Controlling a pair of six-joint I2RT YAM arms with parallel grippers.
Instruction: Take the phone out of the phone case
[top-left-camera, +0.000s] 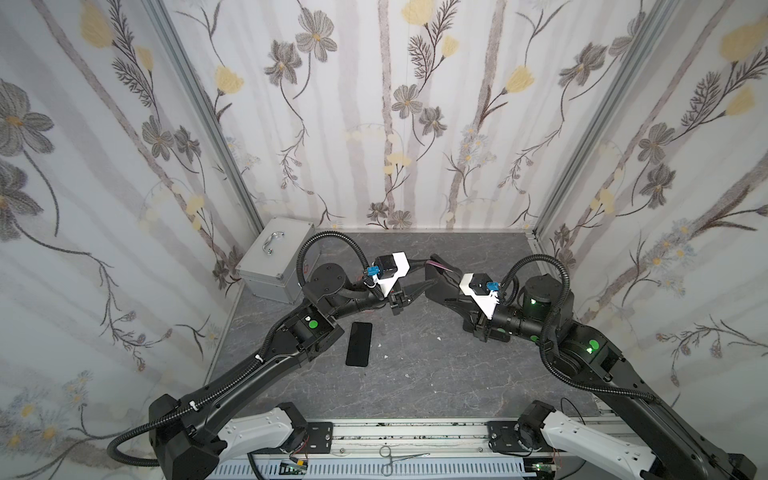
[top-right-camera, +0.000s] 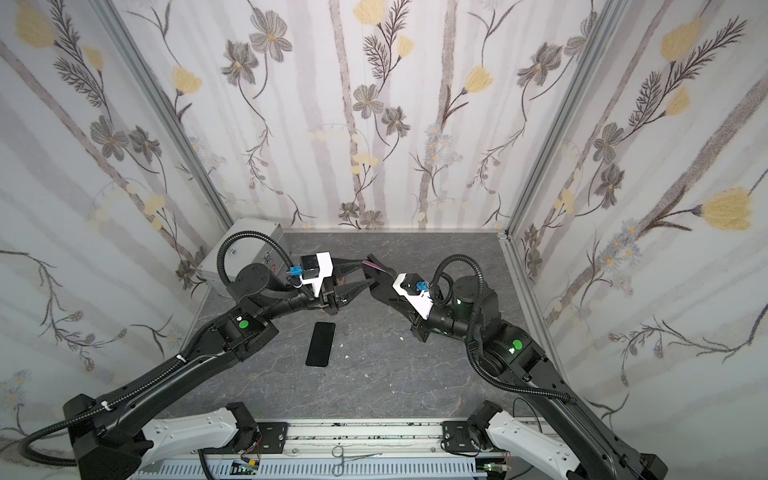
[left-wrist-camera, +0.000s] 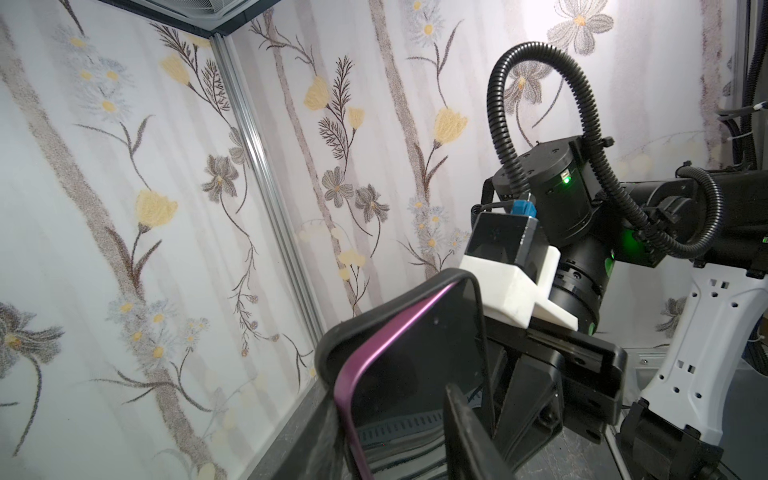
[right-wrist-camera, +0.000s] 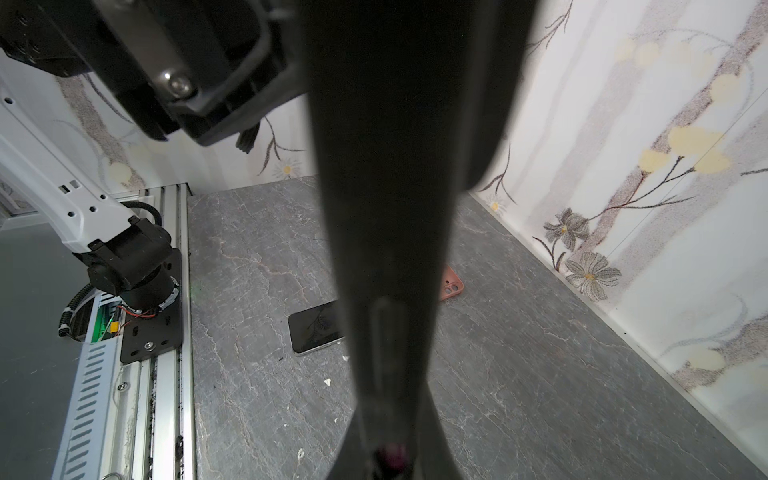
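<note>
Wrist views: two phones (right-wrist-camera: 316, 326) (left-wrist-camera: 415, 365), two cases (right-wrist-camera: 452, 286) (left-wrist-camera: 345, 340); right pincer (top-right-camera: 380, 274) clamping one, left pincer (top-right-camera: 366, 273) unclear

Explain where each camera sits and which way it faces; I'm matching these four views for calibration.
Both top views: high above the front rail, looking down toward the back wall; both arms, left gripper meeting right gripper.
Left wrist: on the left arm, facing the right arm; phone in its phone case, two own fingers.
Right wrist: on the right arm, facing down toward the left arm's base; own gripper blurred, spare phone, pink case.
Shared: both top views also show the spare phone, not the pink case.
</note>
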